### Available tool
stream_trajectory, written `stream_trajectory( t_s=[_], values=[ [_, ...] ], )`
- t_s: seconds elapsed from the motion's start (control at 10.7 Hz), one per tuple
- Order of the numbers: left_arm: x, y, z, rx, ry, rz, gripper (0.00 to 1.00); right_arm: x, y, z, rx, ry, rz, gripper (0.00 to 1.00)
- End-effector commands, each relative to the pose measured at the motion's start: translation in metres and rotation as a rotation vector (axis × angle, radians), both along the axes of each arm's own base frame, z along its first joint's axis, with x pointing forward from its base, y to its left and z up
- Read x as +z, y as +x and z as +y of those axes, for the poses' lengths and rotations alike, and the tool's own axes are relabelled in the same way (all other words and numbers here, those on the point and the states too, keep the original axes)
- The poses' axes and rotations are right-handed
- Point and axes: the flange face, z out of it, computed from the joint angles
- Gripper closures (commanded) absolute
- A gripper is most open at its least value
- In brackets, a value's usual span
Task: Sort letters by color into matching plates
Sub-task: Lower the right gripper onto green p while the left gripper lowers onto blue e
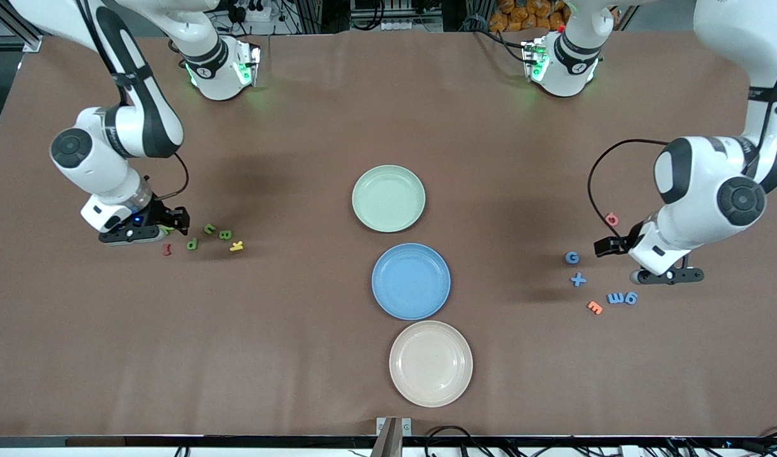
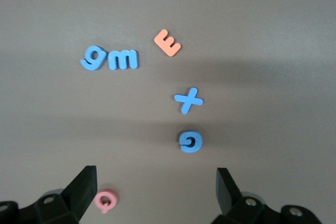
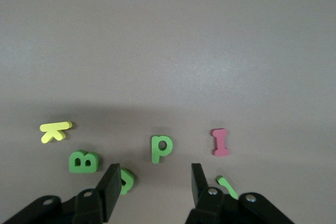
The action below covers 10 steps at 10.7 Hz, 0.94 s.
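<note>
The right pincer (image 1: 148, 231) sits low over the counter (image 1: 299, 127) at the right arm's end, its fingers (image 3: 111, 184) partly apart; nothing is gripped. In the right wrist view one green letter (image 3: 126, 180) lies against the inner side of one finger, and a thin green piece (image 3: 227, 186) lies just outside the other. The green p (image 1: 192, 243) lies just past the fingertips, apart from them, with the red I (image 1: 167, 249) beside it. Taking the green p as landmark, the green B (image 1: 225, 235) and the yellow K (image 1: 237, 246) lie on its side toward the plates.

The left pincer (image 1: 666, 277) hovers at the left arm's end with its fingers (image 2: 85, 187) spread wide and nothing between them. A pink letter (image 2: 106, 200) lies just beside one finger. The blue G (image 1: 572, 257) lies between the spread fingers' line and the rest of the group. From that G, the blue cross (image 1: 577, 279) is nearer the front camera, then the orange E (image 1: 594, 307), the blue m (image 1: 616, 298) and the blue 9 (image 1: 630, 298), which touch.

Mid-counter, the mint green plate (image 1: 388, 198), blue plate (image 1: 411, 280) and beige plate (image 1: 430, 362) stand in a row, all bare, well apart from both letter groups.
</note>
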Motion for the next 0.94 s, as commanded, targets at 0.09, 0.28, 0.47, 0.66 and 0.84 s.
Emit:
stream_trajectory(
  t_s=[0.09, 0.28, 0.47, 0.66, 0.84],
  values=[
    [-0.033, 0.003, -0.014, 0.023, 0.015, -0.018, 0.00, -0.033, 0.000, -0.005, 0.009, 0.003, -0.029, 0.42],
    [-0.059, -0.014, -0.028, 0.004, 0.005, -0.065, 0.00, -0.044, 0.001, -0.010, -0.001, 0.005, -0.042, 0.46],
    [-0.088, -0.039, -0.029, 0.011, -0.009, -0.130, 0.00, -0.053, 0.000, -0.019, -0.017, 0.000, -0.039, 0.50],
    [-0.099, -0.047, -0.038, -0.014, -0.010, -0.116, 0.00, -0.064, -0.001, -0.015, -0.013, 0.001, -0.027, 0.52],
    [-0.117, -0.052, -0.049, -0.042, -0.009, -0.086, 0.00, -0.073, -0.001, -0.015, -0.019, 0.002, -0.012, 0.53]
  ],
)
